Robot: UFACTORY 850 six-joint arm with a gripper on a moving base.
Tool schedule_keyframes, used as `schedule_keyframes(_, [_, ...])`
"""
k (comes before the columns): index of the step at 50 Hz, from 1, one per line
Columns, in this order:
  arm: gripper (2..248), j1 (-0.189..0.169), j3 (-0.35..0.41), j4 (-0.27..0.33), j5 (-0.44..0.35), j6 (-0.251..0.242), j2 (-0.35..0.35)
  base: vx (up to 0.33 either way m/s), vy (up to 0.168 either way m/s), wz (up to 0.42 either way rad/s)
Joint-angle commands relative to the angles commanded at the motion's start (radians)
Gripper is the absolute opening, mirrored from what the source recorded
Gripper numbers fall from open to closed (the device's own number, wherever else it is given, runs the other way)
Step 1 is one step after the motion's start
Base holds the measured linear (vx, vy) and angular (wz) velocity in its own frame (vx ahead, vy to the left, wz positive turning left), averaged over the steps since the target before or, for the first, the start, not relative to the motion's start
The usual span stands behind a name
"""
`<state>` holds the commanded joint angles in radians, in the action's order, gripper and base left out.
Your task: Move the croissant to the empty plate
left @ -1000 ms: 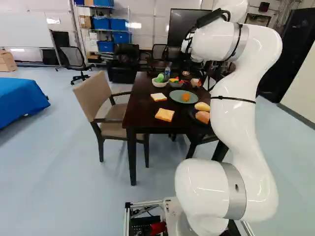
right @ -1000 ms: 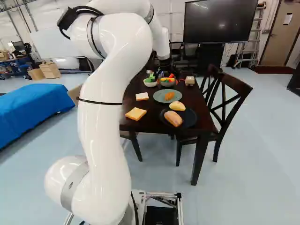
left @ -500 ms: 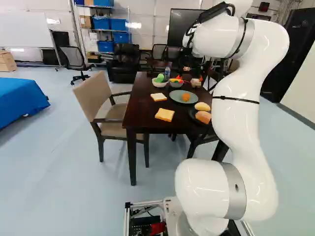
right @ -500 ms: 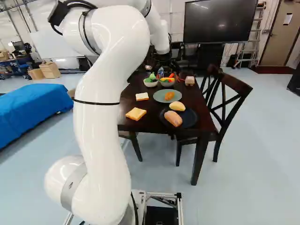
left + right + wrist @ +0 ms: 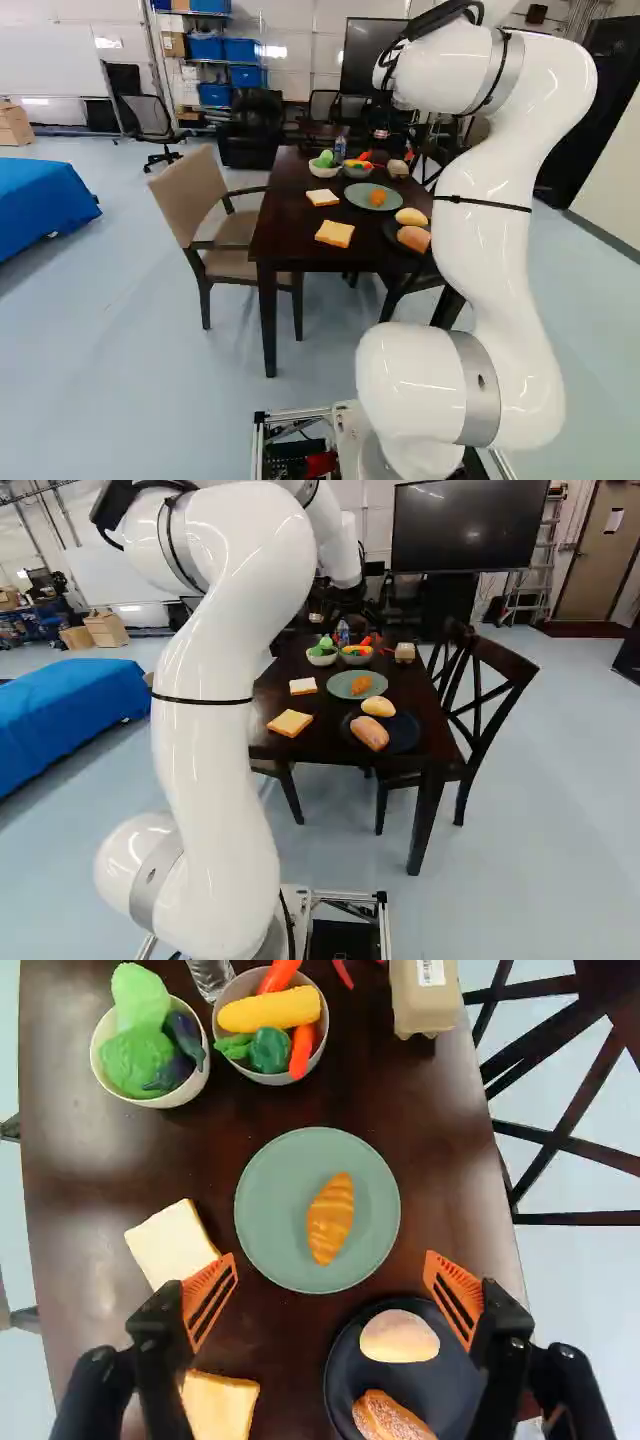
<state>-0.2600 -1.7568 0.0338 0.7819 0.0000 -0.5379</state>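
Golden-orange and ridged, spindle-shaped with tapered ends: croissant (image 5: 330,1220), lying on smooth matte sage-green plate (image 5: 270,1200), around its middle. Long axis crosswise to the line between the fingers; one tip towards the gap between vegetable bowl and carton, nearer the carton side, other tip back towards the gap between the near bread slice and the dark plate. Black gripper (image 5: 345,605) hanging below the white wrist, upper middle of right base view. In wrist view, gripper (image 5: 331,1258) released, spread wide, slotted orange pads (image 5: 215,1278) well apart, croissant ahead of the gap. Nearby, flat black plate (image 5: 460,1390), partly behind one finger, bearing smooth pale domed roll (image 5: 400,1337) and longer browner roll (image 5: 390,1418) with speckled crust. By the other finger, two square bread slices: whitish one (image 5: 168,1245), yellower one (image 5: 215,1405). Beyond sage plate: white round bowl (image 5: 165,1100) with glossy green and purple vegetables; vegetable bowl (image 5: 245,1072) with knobbly yellow corn (image 5: 270,1008); beige moulded carton (image 5: 425,1005). All on dark brown wood table (image 5: 150,1180), low sheen. Alongside: beige upholstered armchair (image 5: 190,195), dark wooden cross-back chair (image 5: 505,658).
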Motion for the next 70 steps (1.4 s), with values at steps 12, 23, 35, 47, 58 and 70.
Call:
schedule_keyframes(12, [247, 0.000, 0.000, 0.000, 0.000, 0.000, 0.000, 0.000, 0.000, 0.000])
schedule_keyframes(23, [247, 0.000, 0.000, 0.000, 0.000, 0.000, 0.000, 0.000, 0.000, 0.000])
schedule_keyframes(35, [247, 0.000, 0.000, 0.000, 0.000, 0.000, 0.000, 0.000, 0.000, 0.000])
schedule_keyframes(47, [247, 0.000, 0.000, 0.000, 0.000, 0.000, 0.000, -0.032, 0.000, 0.007])
schedule_keyframes(58, [247, 0.000, 0.000, 0.000, 0.000, 0.000, 0.000, -0.079, 0.014, 0.005])
schedule_keyframes(70, [247, 0.000, 0.000, 0.000, 0.000, 0.000, 0.000, -0.079, 0.020, 0.005])
